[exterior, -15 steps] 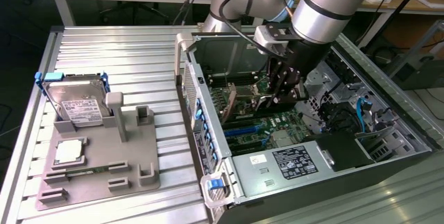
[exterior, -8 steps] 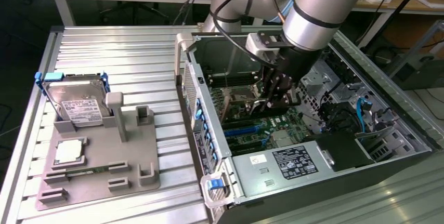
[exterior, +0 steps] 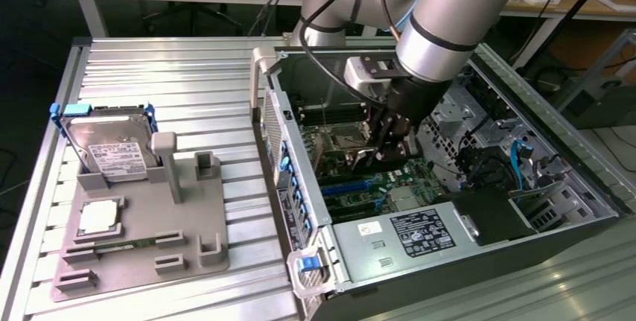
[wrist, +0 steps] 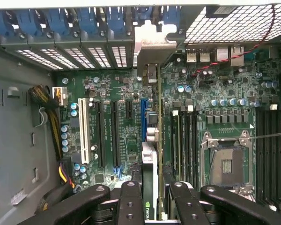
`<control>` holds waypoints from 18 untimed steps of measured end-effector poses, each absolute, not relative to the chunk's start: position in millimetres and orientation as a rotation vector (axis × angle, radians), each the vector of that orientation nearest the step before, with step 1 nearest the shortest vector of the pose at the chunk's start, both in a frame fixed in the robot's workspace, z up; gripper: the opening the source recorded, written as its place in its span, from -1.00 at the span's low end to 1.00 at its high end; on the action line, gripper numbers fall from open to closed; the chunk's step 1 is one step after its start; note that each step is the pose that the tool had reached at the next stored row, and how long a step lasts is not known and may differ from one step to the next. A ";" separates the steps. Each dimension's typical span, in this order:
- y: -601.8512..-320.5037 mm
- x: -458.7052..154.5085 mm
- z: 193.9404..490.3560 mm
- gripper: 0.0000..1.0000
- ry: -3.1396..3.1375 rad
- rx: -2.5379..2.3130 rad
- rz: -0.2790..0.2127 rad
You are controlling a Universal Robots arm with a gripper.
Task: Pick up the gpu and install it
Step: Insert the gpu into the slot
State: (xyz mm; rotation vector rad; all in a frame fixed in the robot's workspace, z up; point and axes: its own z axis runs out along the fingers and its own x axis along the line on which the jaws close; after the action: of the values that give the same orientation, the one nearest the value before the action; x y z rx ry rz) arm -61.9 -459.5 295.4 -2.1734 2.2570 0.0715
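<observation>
Green circuit board fills the floor of the open computer case [exterior: 556, 209], and the hand [wrist: 150, 194] is down inside it, clenched on the gpu [wrist: 150, 178]. In the wrist view the card stands on edge between the black fingers [wrist: 130, 201], its thin top edge running away from the camera toward the rear wall of the case, where its silver bracket [wrist: 152, 44] sits among the blue slot clips [wrist: 91, 18]. The card lies along the motherboard [wrist: 225, 98], just beside the blue expansion slot [wrist: 144, 119] and next to the row of memory slots; whether it is fully seated I cannot tell. The empty processor socket [wrist: 225, 164] is close by on the other side.

In the exterior view the arm [exterior: 447, 23] reaches down into the case from above. On the ribbed metal bench [exterior: 179, 75], at the exterior view's left, a grey holder [exterior: 189, 239] carries a hard drive [exterior: 109, 146] standing upright, a processor [exterior: 100, 217] lying flat, and a memory stick [exterior: 129, 245] in a slot.
</observation>
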 end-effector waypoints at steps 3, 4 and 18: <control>-459.8 -62.9 291.8 -0.46 2.255 -2.176 0.072; -459.9 -63.0 291.4 -0.46 2.255 -2.176 0.071; -459.8 -69.1 275.7 -0.46 2.254 -2.176 0.071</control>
State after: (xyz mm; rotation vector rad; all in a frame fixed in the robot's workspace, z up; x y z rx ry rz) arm -69.1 -459.8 275.7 -2.1759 2.2544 0.0712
